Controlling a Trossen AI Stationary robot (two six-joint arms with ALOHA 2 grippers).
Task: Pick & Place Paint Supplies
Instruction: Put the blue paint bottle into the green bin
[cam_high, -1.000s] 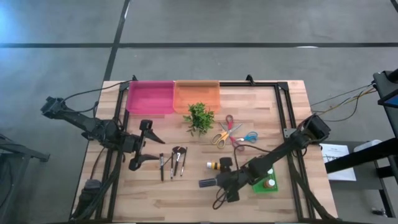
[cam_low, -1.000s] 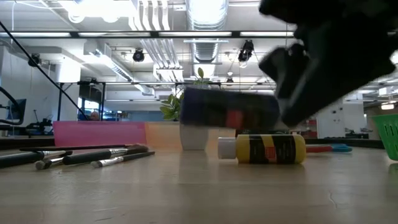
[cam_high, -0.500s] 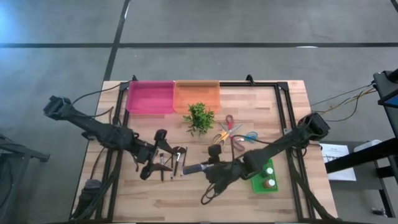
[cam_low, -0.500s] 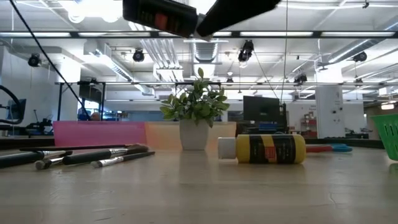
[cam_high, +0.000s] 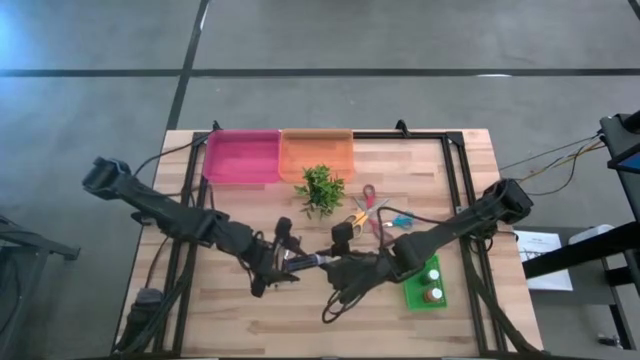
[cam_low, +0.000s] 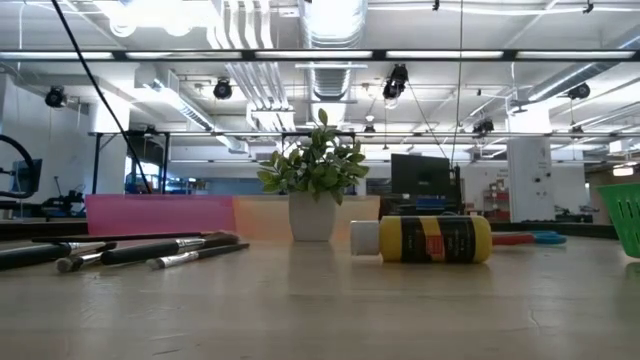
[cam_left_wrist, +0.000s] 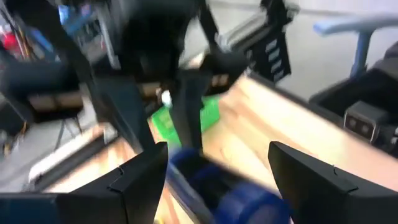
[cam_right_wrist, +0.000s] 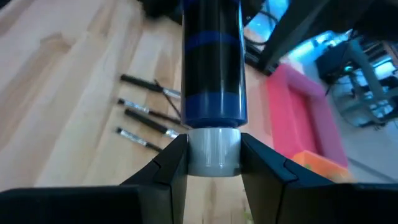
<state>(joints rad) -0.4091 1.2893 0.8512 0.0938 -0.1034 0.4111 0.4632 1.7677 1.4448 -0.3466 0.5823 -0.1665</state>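
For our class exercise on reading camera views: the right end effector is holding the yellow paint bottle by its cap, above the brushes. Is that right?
Not quite. The right wrist view shows the right end effector holding a dark blue tube by its cap, above the brushes. The yellow paint bottle lies on the table.

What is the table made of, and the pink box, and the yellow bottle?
The table looks like pale wood: strips with grain, matte. The pink box seems to be glossy, see-through plastic, because its walls glow and show the light behind. The yellow bottle lying on its side looks like smooth plastic with a white cap and a dark label; what the label is made of I cannot tell.
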